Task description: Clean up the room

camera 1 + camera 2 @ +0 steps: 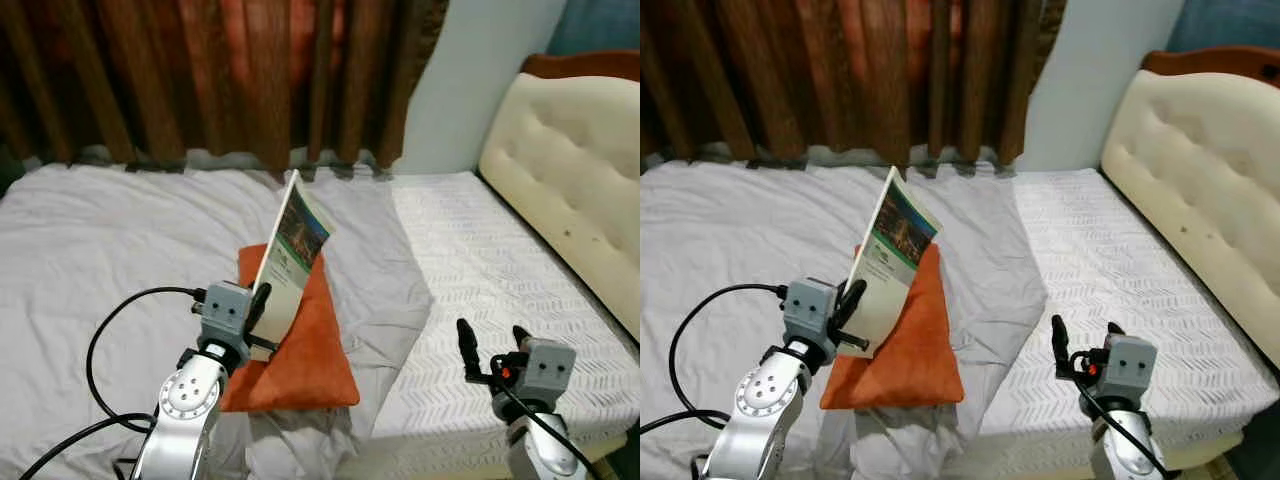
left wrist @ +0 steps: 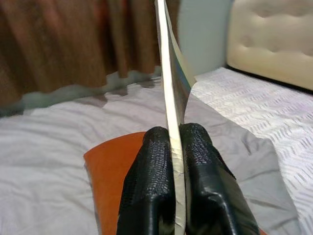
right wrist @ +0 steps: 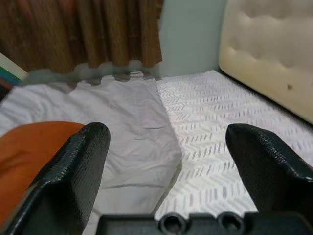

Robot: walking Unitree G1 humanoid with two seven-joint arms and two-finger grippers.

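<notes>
A thin booklet [image 1: 293,248] with a green and white cover stands lifted at a slant over an orange pillow [image 1: 300,355] on the bed. My left gripper [image 1: 258,308] is shut on the booklet's lower edge; in the left wrist view both black fingers [image 2: 154,191] pinch the booklet [image 2: 172,103] edge-on. My right gripper [image 1: 494,345] hovers open over the white patterned mattress [image 1: 480,270], apart from everything; its wide-spread fingers [image 3: 73,171] frame the bedding in the right wrist view.
A rumpled grey sheet [image 1: 110,250] covers the left part of the bed. Brown curtains [image 1: 220,80] hang behind it. A cream tufted headboard [image 1: 575,170] stands at the right. A black cable [image 1: 110,330] loops from my left arm.
</notes>
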